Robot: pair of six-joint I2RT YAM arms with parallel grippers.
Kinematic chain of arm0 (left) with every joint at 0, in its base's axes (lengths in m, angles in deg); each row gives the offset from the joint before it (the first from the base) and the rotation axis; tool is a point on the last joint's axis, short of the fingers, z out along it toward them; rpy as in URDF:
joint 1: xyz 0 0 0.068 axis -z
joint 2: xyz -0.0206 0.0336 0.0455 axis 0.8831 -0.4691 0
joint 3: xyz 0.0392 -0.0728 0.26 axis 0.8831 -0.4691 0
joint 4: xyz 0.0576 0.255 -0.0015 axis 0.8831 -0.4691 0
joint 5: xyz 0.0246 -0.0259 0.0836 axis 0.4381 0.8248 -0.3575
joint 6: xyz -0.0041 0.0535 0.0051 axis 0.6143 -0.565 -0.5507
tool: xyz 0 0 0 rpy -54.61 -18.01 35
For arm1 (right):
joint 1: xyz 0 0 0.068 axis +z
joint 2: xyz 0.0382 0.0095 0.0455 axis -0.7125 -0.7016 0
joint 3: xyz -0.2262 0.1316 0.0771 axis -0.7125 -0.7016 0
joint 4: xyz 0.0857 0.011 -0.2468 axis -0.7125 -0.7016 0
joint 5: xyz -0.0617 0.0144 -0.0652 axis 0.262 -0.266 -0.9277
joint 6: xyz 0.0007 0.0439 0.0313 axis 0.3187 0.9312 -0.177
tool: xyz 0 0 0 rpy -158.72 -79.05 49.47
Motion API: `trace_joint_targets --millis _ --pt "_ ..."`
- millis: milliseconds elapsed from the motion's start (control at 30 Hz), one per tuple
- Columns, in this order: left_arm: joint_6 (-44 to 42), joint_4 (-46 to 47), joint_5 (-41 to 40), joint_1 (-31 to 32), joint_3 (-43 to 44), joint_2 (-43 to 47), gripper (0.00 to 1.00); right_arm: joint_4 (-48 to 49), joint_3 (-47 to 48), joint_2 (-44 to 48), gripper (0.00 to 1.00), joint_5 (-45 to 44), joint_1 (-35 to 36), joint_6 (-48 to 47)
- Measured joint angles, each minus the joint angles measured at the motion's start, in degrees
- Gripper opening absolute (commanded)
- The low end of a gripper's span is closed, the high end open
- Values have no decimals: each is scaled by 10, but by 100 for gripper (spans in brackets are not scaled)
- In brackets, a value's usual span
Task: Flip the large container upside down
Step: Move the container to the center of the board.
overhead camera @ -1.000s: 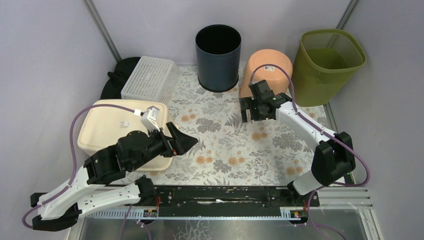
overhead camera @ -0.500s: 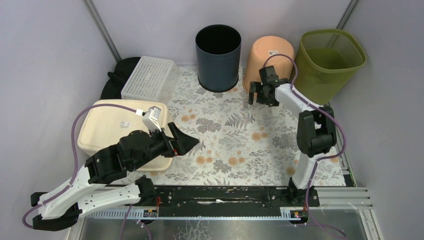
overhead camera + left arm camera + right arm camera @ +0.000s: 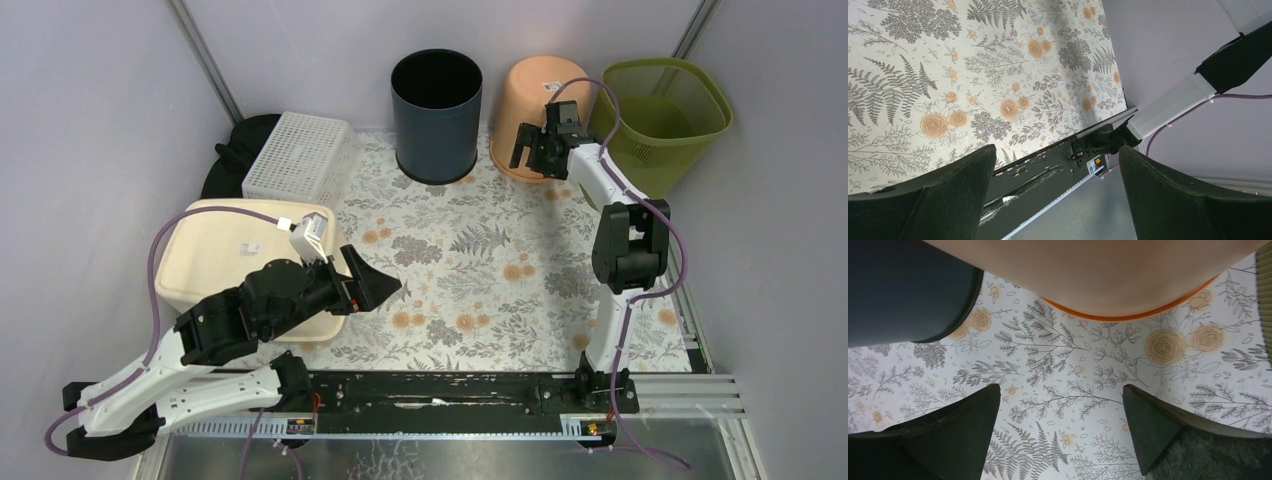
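Top view: the orange bucket [image 3: 535, 100] stands rim-down on the floral cloth [image 3: 470, 270] at the rear, closed base up, between the dark bin [image 3: 436, 115] and the green bin [image 3: 655, 130], both of which stand open side up. The right gripper [image 3: 532, 160] is at the bucket's near side with its arm stretched far back; its fingers are spread and nothing lies between them. Whether they touch the bucket's wall cannot be told from this view. The left gripper [image 3: 385, 285] hangs over the cloth's left part, fingers apart and empty, its wrist above a cream tub [image 3: 215, 260]. A white basket [image 3: 300, 155] lies behind the tub, with a black bag [image 3: 235, 150] beyond it. Left wrist view: the two dark fingers [image 3: 923, 200] stand wide apart, framing bare cloth [image 3: 973, 60] and the black rail [image 3: 1038, 175] at the table's near edge; a white arm link [image 3: 1173, 105] rises from the rail against the wall. Right wrist view: the fingers [image 3: 938, 440] are well apart over the cloth [image 3: 1063, 380], with nothing between them. The bucket [image 3: 1098, 275] fills the upper frame, its rim flat on the cloth ahead of the fingertips. The dark bin [image 3: 903, 290] stands at the left and the green bin [image 3: 1265, 280] shows at the right edge.
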Motion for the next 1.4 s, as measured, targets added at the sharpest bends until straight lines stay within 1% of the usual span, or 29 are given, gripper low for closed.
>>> trace_joint_targets --millis 167,333,467,600,667,733,833,900,1033,1233,1400 --pt "0 0 2 0 0 -1 100 11 -28 18 99 27 -1 0" --pt "0 0 2 0 0 -1 100 5 -73 89 100 42 -1 -3" --pt "0 0 5 0 0 -2 100 -7 -74 157 99 57 -1 -8" --pt "0 0 9 0 -1 -5 100 -20 -75 235 100 44 -1 -14" --pt "0 0 10 0 -3 -5 100 -25 -72 274 100 24 -1 -23" --pt "0 0 11 0 -4 -5 100 -43 -50 296 100 -1 -1 -37" --pt "-2 0 13 0 -5 -6 100 -74 18 289 100 -51 -1 -65" --pt "-4 1 15 0 -5 -8 100 -102 80 263 99 -89 -3 -84" --pt "-6 2 25 0 -5 -17 100 -139 171 202 100 -140 -16 -108" --pt "-9 3 29 0 -9 -18 100 -196 249 122 100 -151 -87 -116" --pt "-11 3 29 0 -9 -19 100 -223 277 101 99 -120 -151 -111"
